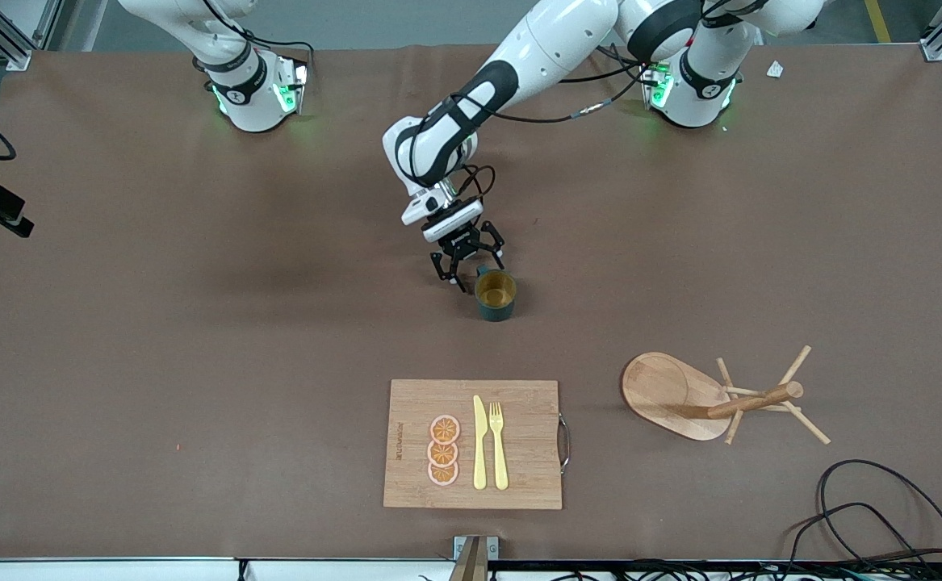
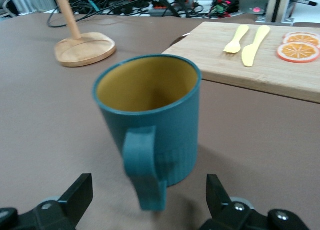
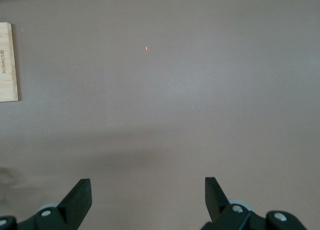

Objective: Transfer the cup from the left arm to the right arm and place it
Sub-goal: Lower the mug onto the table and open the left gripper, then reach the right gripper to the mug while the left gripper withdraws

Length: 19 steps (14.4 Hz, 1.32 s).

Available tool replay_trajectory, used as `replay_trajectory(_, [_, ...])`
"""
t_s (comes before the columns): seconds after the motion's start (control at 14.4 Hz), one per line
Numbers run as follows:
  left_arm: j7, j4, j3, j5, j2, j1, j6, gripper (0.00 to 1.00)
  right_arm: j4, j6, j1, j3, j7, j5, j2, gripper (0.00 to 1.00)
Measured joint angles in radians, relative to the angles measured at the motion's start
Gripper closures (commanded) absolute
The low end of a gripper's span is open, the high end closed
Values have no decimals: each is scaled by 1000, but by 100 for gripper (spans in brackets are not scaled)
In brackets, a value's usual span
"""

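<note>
The cup (image 1: pixel 495 295) is dark teal with a yellowish inside. It stands upright near the middle of the table. My left gripper (image 1: pixel 468 263) is open and empty, low beside the cup on its handle side. In the left wrist view the cup (image 2: pixel 165 115) fills the middle, and its handle points between the spread fingers of the left gripper (image 2: pixel 147 186), which do not touch it. My right gripper (image 3: pixel 146 184) is open and empty over bare table. It is partly in the front view, at the left edge, and its arm waits.
A wooden cutting board (image 1: pixel 527 403) lies nearer the front camera than the cup. It carries orange slices (image 1: pixel 443 450), a yellow knife (image 1: pixel 479 442) and a fork (image 1: pixel 499 445). A wooden mug tree (image 1: pixel 729 395) stands toward the left arm's end. Cables (image 1: pixel 882 516) lie at the table's front corner.
</note>
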<state>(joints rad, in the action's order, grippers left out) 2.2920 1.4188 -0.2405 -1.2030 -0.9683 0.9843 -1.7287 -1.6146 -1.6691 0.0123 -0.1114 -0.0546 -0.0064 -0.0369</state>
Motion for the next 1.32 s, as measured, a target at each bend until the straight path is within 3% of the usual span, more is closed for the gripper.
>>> replay_trajectory(0.35, [-27, -47, -4, 210, 91, 7, 24, 0, -1, 0, 0, 0, 0, 0, 0, 0])
replay_trajectory(0.62, [-150, -96, 5, 368, 199, -47, 33, 0, -12, 6, 0, 1, -1, 0, 26, 0])
replay_trajectory(1.04, [-492, -110, 8, 606, 438, -346, 37, 0, -29, -11, -50, 17, 19, 9, 155, 0])
replay_trajectory(1.32, [-731, -109, 8, 757, 554, -540, 37, 0, -32, -37, -156, 21, 245, 93, 218, 0])
